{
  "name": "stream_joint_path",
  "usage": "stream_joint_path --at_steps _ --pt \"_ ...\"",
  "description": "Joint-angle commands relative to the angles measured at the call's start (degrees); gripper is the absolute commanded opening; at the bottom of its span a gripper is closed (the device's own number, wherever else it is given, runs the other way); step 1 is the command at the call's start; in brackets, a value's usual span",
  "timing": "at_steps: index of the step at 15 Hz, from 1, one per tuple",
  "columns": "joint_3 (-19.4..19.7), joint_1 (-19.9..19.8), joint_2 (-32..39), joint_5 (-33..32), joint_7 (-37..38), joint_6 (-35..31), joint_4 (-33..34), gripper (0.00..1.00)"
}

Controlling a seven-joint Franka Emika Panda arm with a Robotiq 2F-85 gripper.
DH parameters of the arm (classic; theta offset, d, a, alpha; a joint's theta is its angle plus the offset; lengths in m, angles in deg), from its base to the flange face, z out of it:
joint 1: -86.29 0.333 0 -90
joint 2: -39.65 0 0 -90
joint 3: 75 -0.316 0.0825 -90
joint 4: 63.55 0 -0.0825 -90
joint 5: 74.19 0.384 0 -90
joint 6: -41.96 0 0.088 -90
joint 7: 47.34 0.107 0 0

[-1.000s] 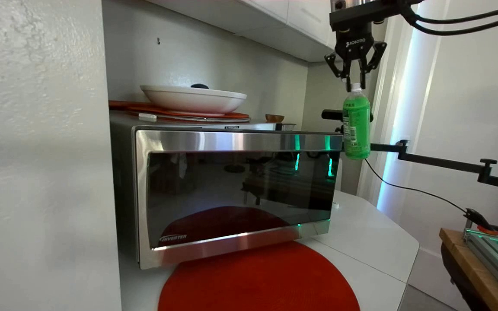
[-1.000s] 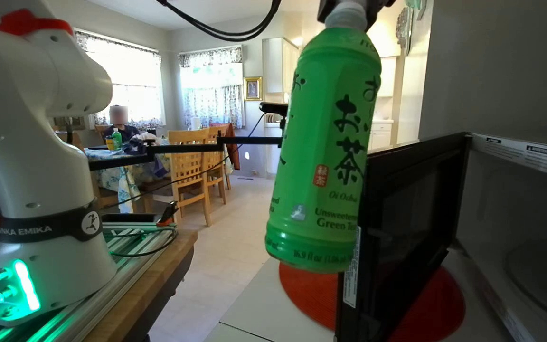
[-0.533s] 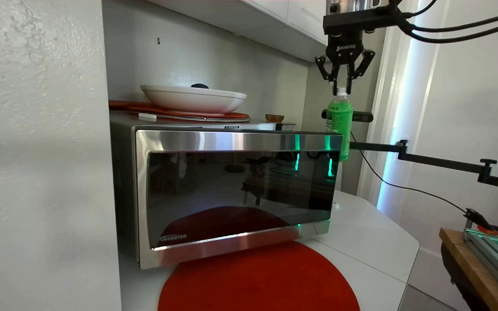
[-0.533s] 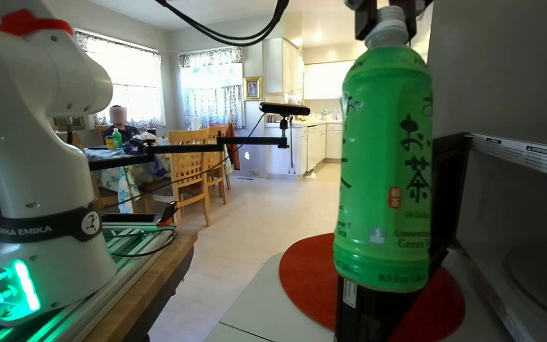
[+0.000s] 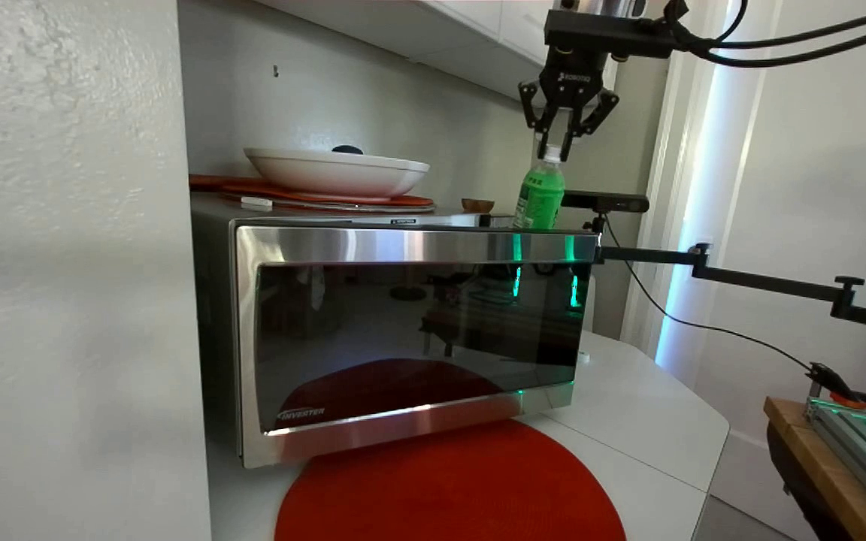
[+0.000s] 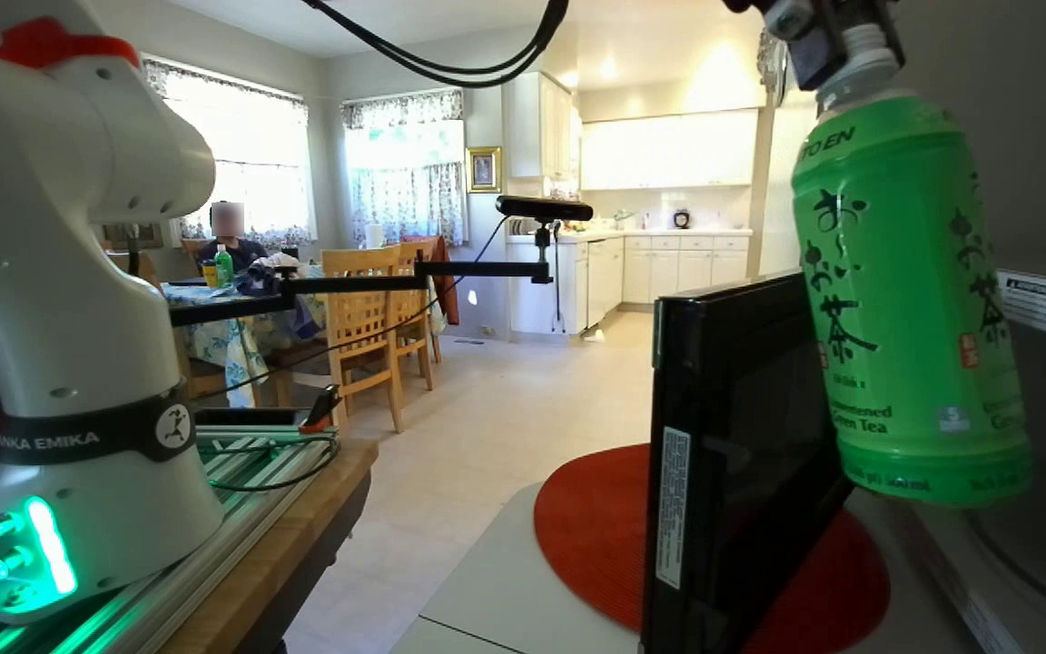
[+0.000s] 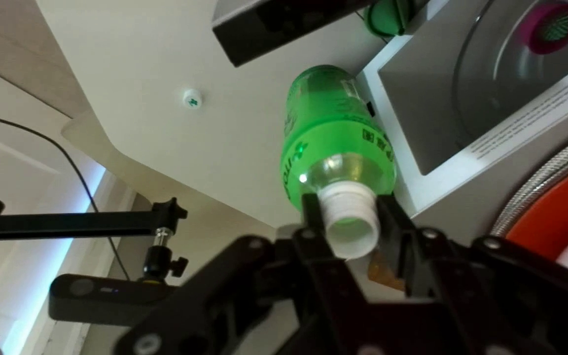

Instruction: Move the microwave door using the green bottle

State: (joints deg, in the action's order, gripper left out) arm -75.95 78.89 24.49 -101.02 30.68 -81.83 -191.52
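The microwave door (image 5: pixel 418 323) stands partly open, with steel frame and dark glass. Its dark edge and inner side show in an exterior view (image 6: pixel 732 454), and its end shows at the top of the wrist view (image 7: pixel 284 29). My gripper (image 5: pixel 553 150) is shut on the white neck of the green bottle (image 5: pixel 540 197), also seen in the wrist view (image 7: pixel 336 128). The neck is open, without a cap. The bottle hangs tilted on the inner side of the door, between door and microwave body (image 7: pixel 442 182). Its lower part is hidden behind the door in an exterior view. I cannot tell whether it touches the door.
A red round mat (image 5: pixel 455 488) lies on the white counter (image 5: pixel 643 406) before the door. A white bowl (image 5: pixel 335 176) sits on the microwave. A camera on a black arm (image 6: pixel 544 211) stands nearby. A small white cap (image 7: pixel 192 98) lies on the counter.
My gripper has carried the bottle from outside the door's free edge, past it, to the door's inner side. The bottle has become more tilted. The door has not visibly moved.
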Motion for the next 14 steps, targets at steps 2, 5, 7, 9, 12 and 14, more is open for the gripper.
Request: stream_joint_path --at_steps 2,5,7,9,12,14 --pt "0.6 1.1 -1.3 5.0 -4.5 -3.8 -1.9 0.08" --pt "0.3 2.1 -1.2 8.4 -7.6 -3.0 -1.7 0.08" --pt "-0.2 2.7 -1.2 9.9 -9.3 -1.9 -1.5 0.08" --pt "-0.6 3.2 -1.4 11.2 -10.7 -0.6 -1.2 0.08" --pt "-1.4 3.8 -1.8 12.7 -12.1 1.7 -1.1 0.08" --pt "-1.9 4.4 -2.2 14.0 -13.0 3.0 -1.1 0.08"
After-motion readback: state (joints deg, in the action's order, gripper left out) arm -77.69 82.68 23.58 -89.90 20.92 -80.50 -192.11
